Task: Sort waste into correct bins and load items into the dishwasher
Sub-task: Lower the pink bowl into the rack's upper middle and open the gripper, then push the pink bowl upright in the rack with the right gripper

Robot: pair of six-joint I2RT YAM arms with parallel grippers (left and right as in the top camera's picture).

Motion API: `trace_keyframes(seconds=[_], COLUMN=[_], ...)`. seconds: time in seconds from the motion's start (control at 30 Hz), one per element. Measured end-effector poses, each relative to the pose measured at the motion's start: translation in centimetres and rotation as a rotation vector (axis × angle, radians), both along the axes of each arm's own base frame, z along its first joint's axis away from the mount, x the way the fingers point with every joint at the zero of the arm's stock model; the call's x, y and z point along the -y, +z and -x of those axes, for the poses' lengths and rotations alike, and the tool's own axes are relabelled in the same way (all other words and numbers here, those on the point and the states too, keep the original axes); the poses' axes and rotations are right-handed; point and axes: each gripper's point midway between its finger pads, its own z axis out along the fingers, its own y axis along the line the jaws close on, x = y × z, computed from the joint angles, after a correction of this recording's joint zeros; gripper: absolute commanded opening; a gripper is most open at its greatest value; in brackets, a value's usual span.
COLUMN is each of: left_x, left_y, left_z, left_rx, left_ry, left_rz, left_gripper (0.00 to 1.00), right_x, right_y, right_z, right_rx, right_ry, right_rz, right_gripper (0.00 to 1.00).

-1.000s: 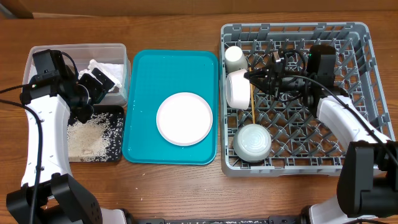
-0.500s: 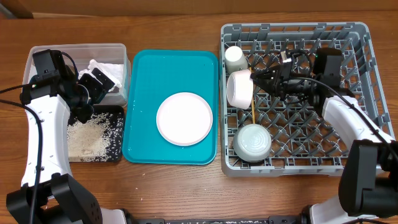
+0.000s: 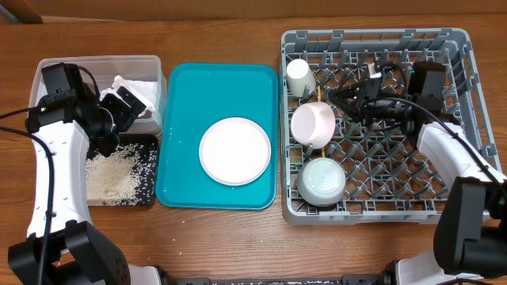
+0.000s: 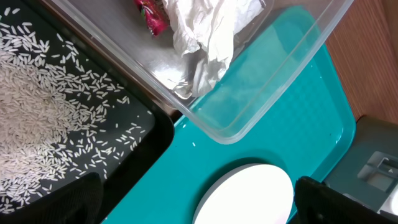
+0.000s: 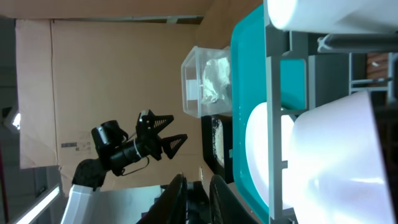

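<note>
Dish rack [image 3: 451, 47], grey lattice, right side of table. Inside:
- cream cup [image 3: 298, 76], near the back-left corner
- white bowl [image 3: 313, 123], tipped on its side among the pegs, mouth facing right
- second white bowl [image 3: 321, 180], upside down, near the front-left corner

Teal tray [image 3: 182, 95], centre of table, carrying one round plate [image 3: 234, 150].

Clear tub [image 3: 150, 63], back left, holding crumpled napkins [image 4: 208, 31] and a red wrapper [image 4: 151, 14].

Black tray [image 3: 150, 142], just in front of the tub, strewn with rice [image 3: 111, 174].

Left gripper [image 3: 120, 105]: fingers spread wide, nothing between them, poised above the seam where tub meets black tray.

Right gripper [image 3: 342, 100]: over the rack, just behind and right of the tipped bowl. Fingers parted by a narrow gap (seen in the wrist view), gripping nothing.
</note>
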Motion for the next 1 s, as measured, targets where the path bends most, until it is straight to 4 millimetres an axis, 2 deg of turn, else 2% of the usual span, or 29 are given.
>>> trace_keyframes(seconds=[0.37,0.47,0.57,0.73,0.83,0.9,1.0], left_x=[0.0,0.0,0.0,0.0,0.0,0.0,0.0], left_y=[0.0,0.0,0.0,0.0,0.0,0.0,0.0], left_z=[0.0,0.0,0.0,0.0,0.0,0.0,0.0], left_rx=[0.001,0.0,0.0,-0.001,-0.001,-0.001,-0.001], left_ry=[0.0,0.0,0.0,0.001,0.001,0.001,0.001], left_rz=[-0.001,0.0,0.0,-0.001,-0.003,-0.003,-0.003], left_gripper=[1.0,1.0,1.0,1.0,1.0,1.0,1.0], right_x=[0.5,0.7,0.4,-2.8,-5.3,-6.7,-8.3], right_y=[-2.4,-2.0,0.0,4.2,5.7,5.9,5.2], right_z=[0.7,1.1,1.6,3.7,4.7,5.0,5.5], right_rx=[-0.048,-0.041,0.019,0.177,0.257,0.296,0.335], right_ry=[-0.032,-0.059,-0.091,-0.118,-0.126,-0.133,-0.141], right_rz=[0.098,0.147,0.22,0.369,0.45,0.504,0.6], right_gripper=[0.15,0.16,0.16,0.16,0.16,0.16,0.16])
